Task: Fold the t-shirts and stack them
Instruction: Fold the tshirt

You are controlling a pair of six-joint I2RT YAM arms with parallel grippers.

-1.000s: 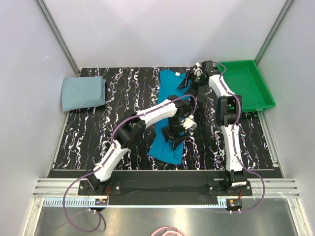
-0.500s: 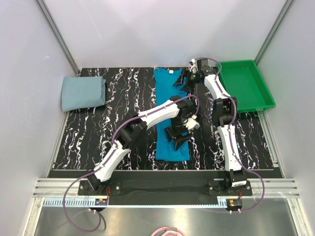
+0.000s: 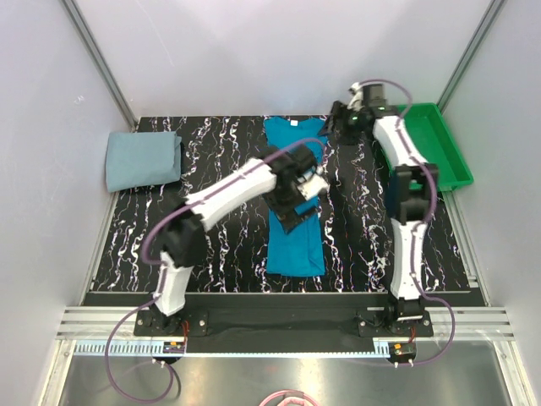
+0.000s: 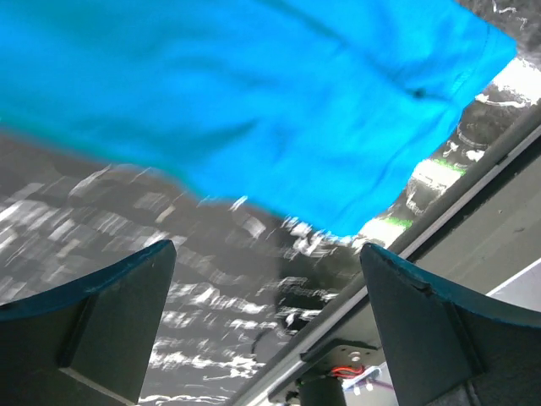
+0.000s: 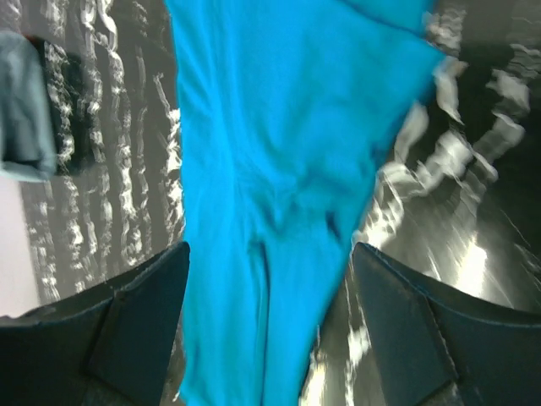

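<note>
The bright teal-blue t-shirt (image 3: pixel 296 245) lies flat on the black marbled table as a long narrow strip, collar at the far end. My left gripper (image 3: pixel 290 210) hovers over its middle, open, with nothing between its fingers; in the left wrist view the teal shirt (image 4: pixel 254 93) fills the top and the gripper (image 4: pixel 266 317) frames bare table. My right gripper (image 3: pixel 339 127) hangs open just right of the collar end; in its view the teal shirt (image 5: pixel 270 169) lies below the spread gripper (image 5: pixel 269 330). The pale grey-blue t-shirt (image 3: pixel 144 159) rests folded at the far left.
A green plastic tray (image 3: pixel 439 169) sits at the back right beside the right arm. The grey-blue shirt's edge (image 5: pixel 21 110) shows at the left of the right wrist view. The table's near rail (image 4: pixel 473 178) runs close to the teal shirt's hem.
Both grippers opened wider and let go of the teal shirt. The left gripper drew back up over its middle, the right one swung right, away from the collar. The shirt now lies straight.
</note>
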